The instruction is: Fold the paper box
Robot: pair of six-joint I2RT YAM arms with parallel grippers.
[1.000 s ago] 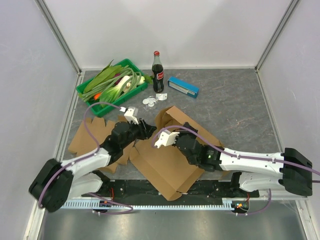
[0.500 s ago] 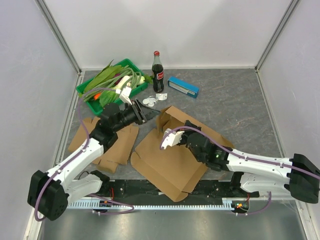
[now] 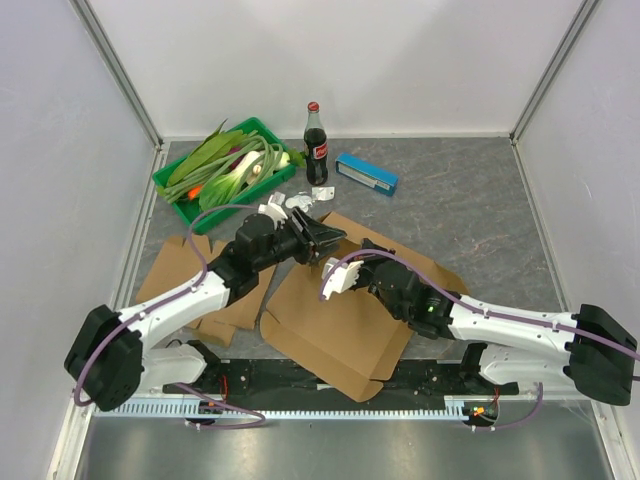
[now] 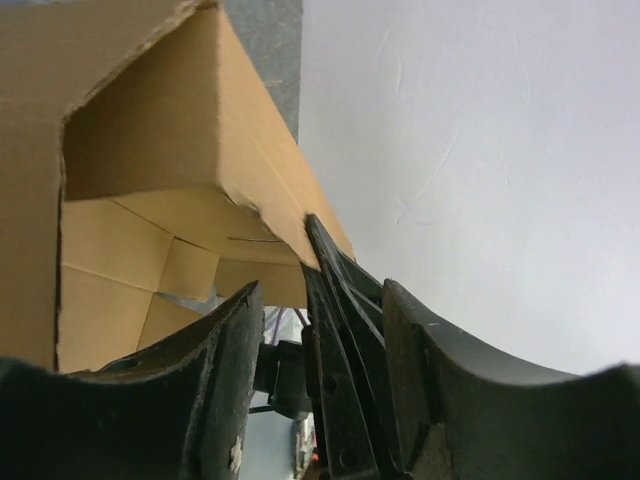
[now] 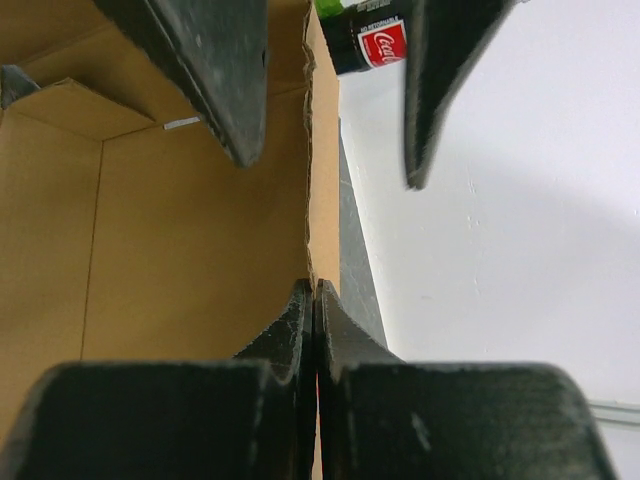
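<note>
The paper box (image 3: 340,325) is a brown cardboard blank lying mostly flat, with one wall (image 3: 345,232) raised at its far end. My right gripper (image 3: 366,252) is shut on that wall's edge (image 5: 322,150); its fingertips (image 5: 314,290) are pressed together on the cardboard. My left gripper (image 3: 326,237) stands open at the same wall. In the right wrist view its fingers (image 5: 215,70) hang on either side of the edge. In the left wrist view the raised cardboard (image 4: 190,130) fills the upper left, and my left gripper (image 4: 322,295) has the right gripper's shut fingers between its own.
A second flat cardboard blank (image 3: 180,275) lies left of the box under my left arm. At the back stand a green tray (image 3: 172,186) of vegetables, a cola bottle (image 3: 316,150), a blue carton (image 3: 366,173) and small white bits (image 3: 300,202). White walls enclose the table.
My left gripper swung right, from beside the second blank to the raised wall, and its jaws opened wider. My right gripper stayed shut on the wall.
</note>
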